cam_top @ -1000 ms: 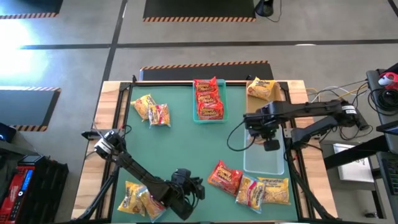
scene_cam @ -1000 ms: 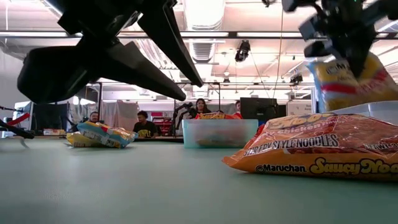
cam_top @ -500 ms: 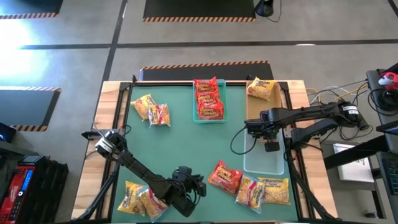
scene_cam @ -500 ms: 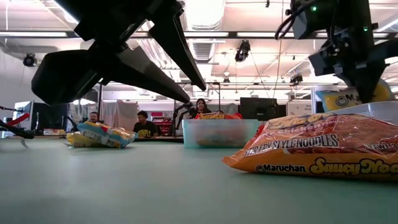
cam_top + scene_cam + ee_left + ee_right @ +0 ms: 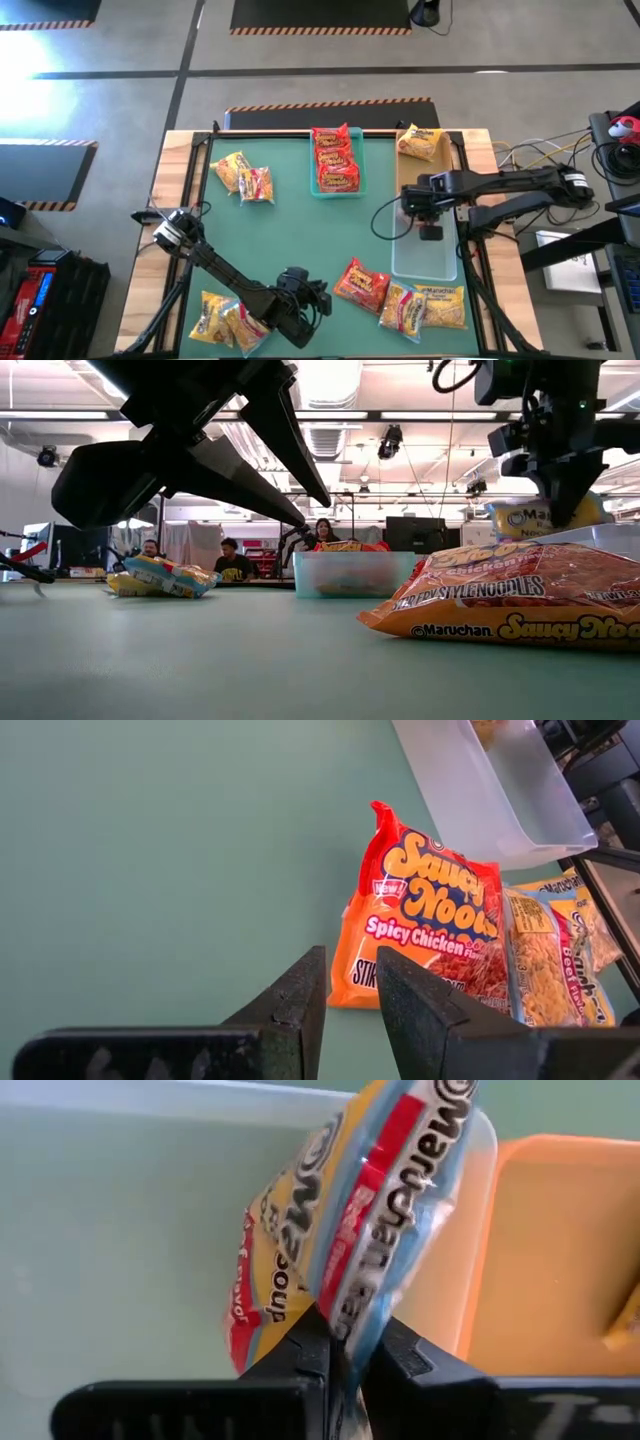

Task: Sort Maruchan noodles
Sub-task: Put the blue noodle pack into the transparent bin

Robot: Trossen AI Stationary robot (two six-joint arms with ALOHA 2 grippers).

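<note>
The right pincer [image 5: 337,1342], clamped on a yellow-white crinkly noodle packet [image 5: 350,1210], hangs directly above the clear plastic tray [image 5: 425,262]; the left pincer [image 5: 345,995], nearly together, waits near the counter's [image 5: 290,230] front edge.

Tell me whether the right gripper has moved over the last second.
Yes. In the low view the right gripper, shut on a yellow-white packet, has moved down over the clear tray.
</note>
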